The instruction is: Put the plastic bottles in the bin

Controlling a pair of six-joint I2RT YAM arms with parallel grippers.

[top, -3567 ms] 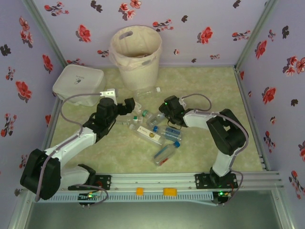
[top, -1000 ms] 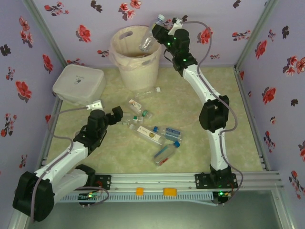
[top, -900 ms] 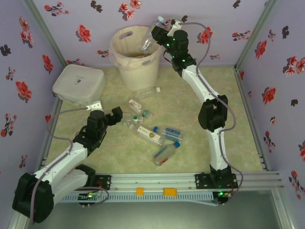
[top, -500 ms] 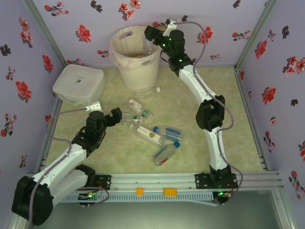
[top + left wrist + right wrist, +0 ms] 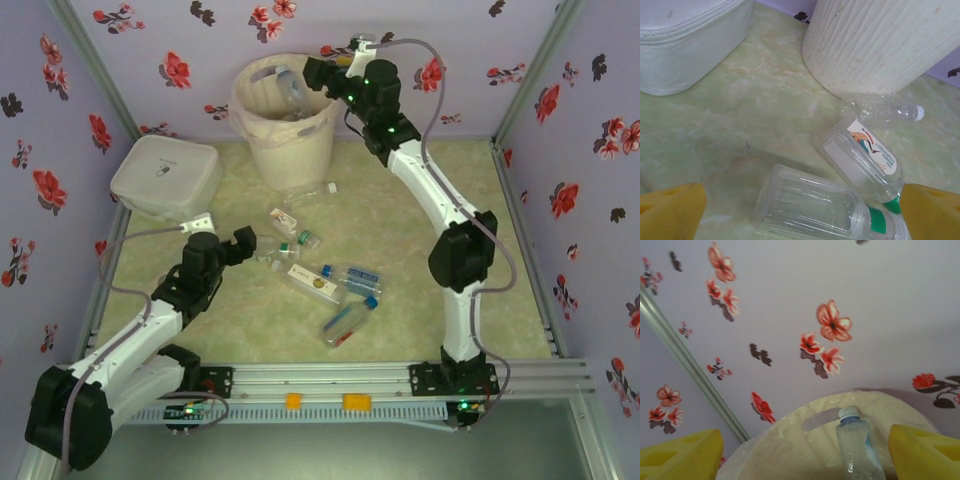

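Two arms, two very different postures. The right arm (image 5: pixel 425 190) rises from its base, bends at the elbow and stretches up and leftward toward the back wall, bringing the right gripper (image 5: pixel 318 74) to the right-hand rim of the bin (image 5: pixel 265 135). Its yellow fingers (image 5: pixel 682 455) stand well apart. In the right wrist view a pale-capped bottle (image 5: pixel 855 447) sits between them with a gap on either side (touching neither finger). Its cap points to the top of that view, and behind it are the bin's lined rim and oval handle cut-out. From above, this bottle shows in the bin mouth against the liner.

The left arm (image 5: pixel 130 335) lies low, reaching forward and to the right over the table (image 5: pixel 430 200). The left gripper (image 5: pixel 240 243) is spread wide well above the surface, holding nothing. In the left wrist view a green-banded bottle (image 5: pixel 810 202) lies on the table between its pads. Beyond it lies a labelled bottle (image 5: pixel 862 160), then a white-capped bottle (image 5: pixel 882 109) right at the foot of the bin. More bottles lie in a loose cluster mid-table, with a blue-capped bottle (image 5: pixel 348 322) nearest the arm bases. The flat white box (image 5: pixel 165 175) sits left of the bin.
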